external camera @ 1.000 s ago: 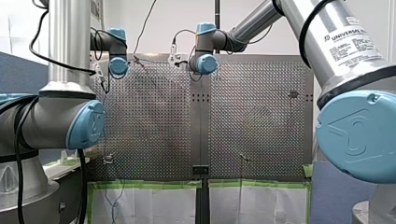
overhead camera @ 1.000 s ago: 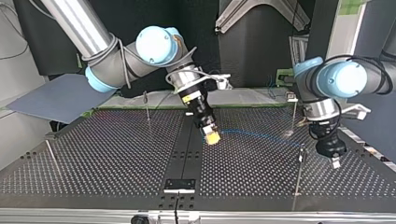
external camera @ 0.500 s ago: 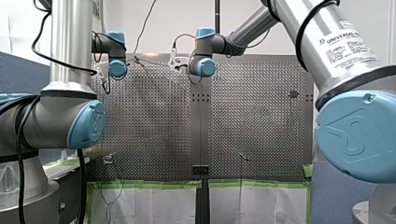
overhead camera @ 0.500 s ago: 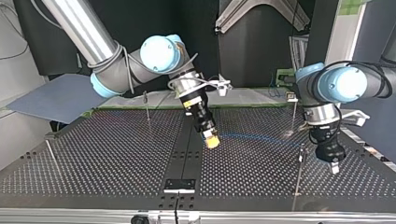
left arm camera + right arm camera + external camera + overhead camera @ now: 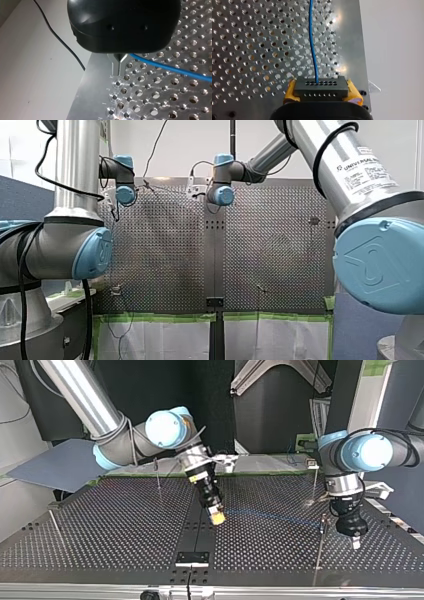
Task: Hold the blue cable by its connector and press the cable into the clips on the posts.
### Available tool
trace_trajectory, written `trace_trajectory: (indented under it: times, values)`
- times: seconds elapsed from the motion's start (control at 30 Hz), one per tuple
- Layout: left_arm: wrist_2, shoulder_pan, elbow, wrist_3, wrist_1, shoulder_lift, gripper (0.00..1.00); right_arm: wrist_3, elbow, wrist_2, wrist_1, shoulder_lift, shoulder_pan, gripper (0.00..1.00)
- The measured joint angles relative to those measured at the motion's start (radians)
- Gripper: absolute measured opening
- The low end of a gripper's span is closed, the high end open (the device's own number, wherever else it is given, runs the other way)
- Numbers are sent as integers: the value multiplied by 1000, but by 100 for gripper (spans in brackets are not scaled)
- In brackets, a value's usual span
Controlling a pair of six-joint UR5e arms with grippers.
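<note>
My right hand (image 5: 217, 517) hangs tilted over the middle of the counter (image 5: 110, 525). The counter is a metal plate drilled all over with rows of round holes, split by a dark plain strip down its centre. The hand's yellow pads (image 5: 290, 90) are clamped on the connector (image 5: 321, 90), a flat, dark, rectangular block with rows of small round sockets across its face. The blue cable (image 5: 312, 50) leaves one of those sockets, thin, smooth and round, and runs in a soft curve above the plate towards the counter's edge. In the top view it shows as a faint blue line reaching from the connector to near a slim metal post (image 5: 320, 550) on my left hand's side. My left hand (image 5: 119, 59) has a rounded black body, and its metal fingers are drawn together to a narrow point close to the counter's edge, beside stamped letters. The cable passes right by that point; I cannot tell whether the fingers pinch it.
</note>
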Motion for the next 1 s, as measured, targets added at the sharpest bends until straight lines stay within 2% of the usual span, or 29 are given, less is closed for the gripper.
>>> trace_trajectory:
  times: [0.33, 0.53, 0.7, 0.9, 1.0]
  values:
    - [17, 1, 4, -20, 15, -2, 0, -4, -7, -9, 3, 0, -16, 0]
    - [43, 0, 27, -19, 6, -38, 0, -2, -28, -19, 7, 1, -24, 0]
    - [52, -1, 35, -1, -2, -57, 0, 1, -53, -20, 35, 2, -37, 0]
    - [57, 2, 36, -6, 3, -59, 0, 1, -76, -22, 69, 3, -52, 0]
    - [61, 3, 36, -12, 6, -59, 0, 4, -88, -33, 84, 7, -58, 0]
